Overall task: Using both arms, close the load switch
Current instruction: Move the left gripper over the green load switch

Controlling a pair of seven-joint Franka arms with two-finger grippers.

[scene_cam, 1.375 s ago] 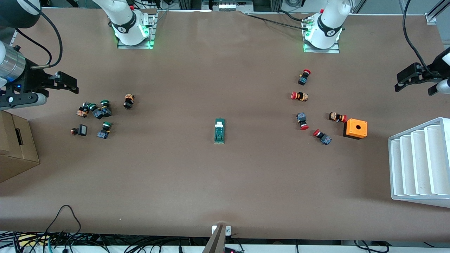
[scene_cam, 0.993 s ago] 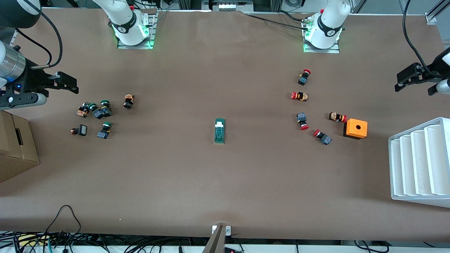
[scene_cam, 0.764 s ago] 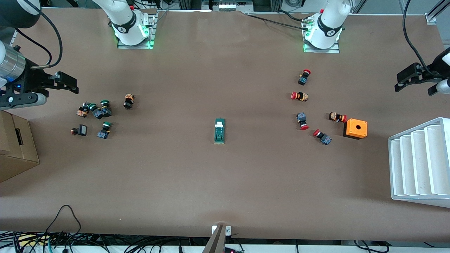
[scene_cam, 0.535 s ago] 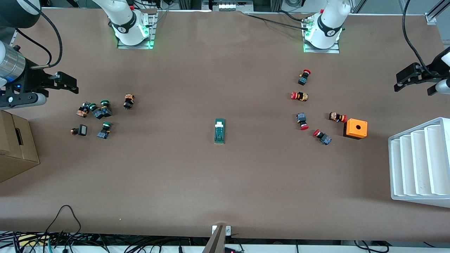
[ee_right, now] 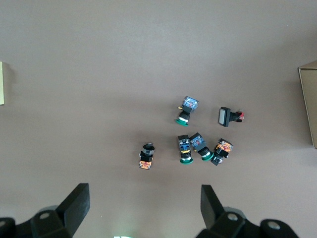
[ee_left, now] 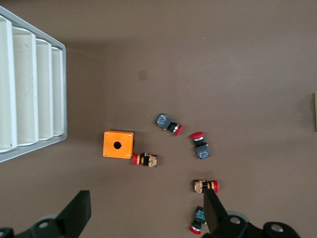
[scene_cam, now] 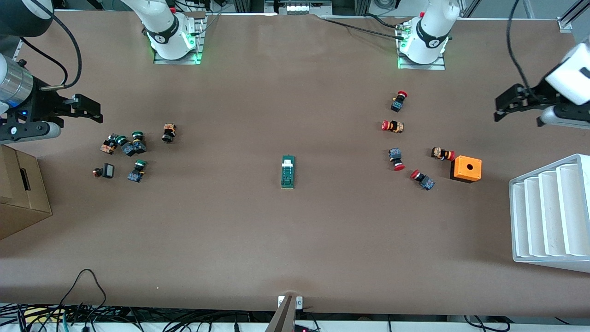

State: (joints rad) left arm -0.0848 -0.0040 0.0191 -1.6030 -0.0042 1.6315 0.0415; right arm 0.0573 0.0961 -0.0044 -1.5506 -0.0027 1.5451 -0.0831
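Observation:
The load switch (scene_cam: 288,171), a narrow dark-green block with a white tab at the end toward the arms' bases, lies flat at the table's middle. Only a sliver of it shows at the edge of the left wrist view (ee_left: 315,111) and of the right wrist view (ee_right: 1,83). My left gripper (scene_cam: 518,115) hangs open and empty over the table's left-arm end, above bare table beside the red-capped buttons (ee_left: 146,218). My right gripper (scene_cam: 83,113) hangs open and empty over the right-arm end, beside the green-capped buttons (ee_right: 143,210). Both are well away from the switch.
Several red-capped push buttons (scene_cam: 393,126) and an orange box with a hole (scene_cam: 466,168) lie toward the left arm's end, with a white ribbed tray (scene_cam: 548,212) at that edge. Several green-capped buttons (scene_cam: 133,145) and a cardboard box (scene_cam: 20,193) lie at the right arm's end.
My left gripper has shifted a little toward the table's middle, and more of its white wrist shows. The right arm and the switch have not moved.

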